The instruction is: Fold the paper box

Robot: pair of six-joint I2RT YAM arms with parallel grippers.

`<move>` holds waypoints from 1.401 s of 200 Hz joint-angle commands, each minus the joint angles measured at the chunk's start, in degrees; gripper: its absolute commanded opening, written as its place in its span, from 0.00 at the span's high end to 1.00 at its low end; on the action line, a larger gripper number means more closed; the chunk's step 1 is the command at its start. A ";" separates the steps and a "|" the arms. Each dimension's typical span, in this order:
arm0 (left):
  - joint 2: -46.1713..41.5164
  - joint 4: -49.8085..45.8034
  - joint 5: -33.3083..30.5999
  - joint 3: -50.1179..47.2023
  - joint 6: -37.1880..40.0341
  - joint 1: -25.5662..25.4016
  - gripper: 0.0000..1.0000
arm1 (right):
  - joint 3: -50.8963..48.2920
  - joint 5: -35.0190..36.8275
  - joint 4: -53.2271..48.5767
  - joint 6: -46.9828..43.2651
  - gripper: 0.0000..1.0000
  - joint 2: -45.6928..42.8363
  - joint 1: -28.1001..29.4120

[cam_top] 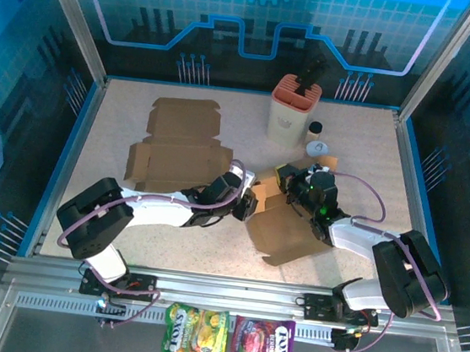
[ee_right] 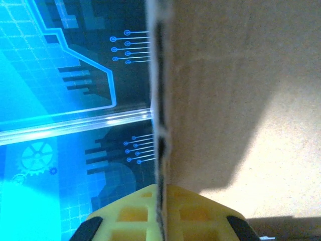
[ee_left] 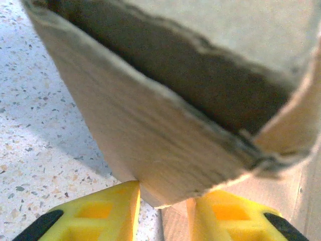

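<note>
Your right gripper (ee_right: 160, 211) is clamped on a thin wall of the box (cam_top: 292, 233), which runs edge-on straight out from its fingers. Your left gripper (ee_left: 164, 203) straddles a flap corner, but I cannot tell whether it pinches. The box sits between both grippers. It looks light, stiff across panels, weak at creases and easily crushed. Take flaps near the score line, gently.

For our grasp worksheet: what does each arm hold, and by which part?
Right gripper: jaws shut on an edge of the paper box. Left gripper: jaws straddle a flap corner; grip unclear.
</note>
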 commanded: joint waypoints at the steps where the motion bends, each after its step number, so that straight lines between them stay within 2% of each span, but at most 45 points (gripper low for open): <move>1: 1.33 -1.17 -6.03 2.29 -3.55 -0.84 0.68 | -1.67 1.40 3.82 0.22 1.00 0.45 1.36; 45: 2.63 -1.27 -9.56 2.58 -5.84 -1.18 0.68 | -4.22 3.07 6.95 -0.32 1.00 0.38 2.12; 67: 3.83 -0.84 -9.94 3.23 -6.56 -1.27 0.64 | -5.05 3.17 8.23 0.04 1.00 1.08 2.12; 128: 5.96 -1.12 -12.68 5.00 -8.02 -1.50 0.59 | -5.45 3.23 9.72 0.85 1.00 2.12 2.12; 182: 7.80 -1.18 -14.39 6.58 -9.27 -1.49 0.64 | -5.37 3.01 9.82 1.70 1.00 2.74 2.16; 253: 10.18 -6.55 -18.66 11.11 -16.25 -1.89 0.74 | -4.56 3.35 9.29 2.65 1.00 3.44 2.25; 280: 10.69 -6.86 -19.18 12.06 -16.40 -2.33 0.77 | -4.11 3.52 9.11 3.03 1.00 3.53 2.34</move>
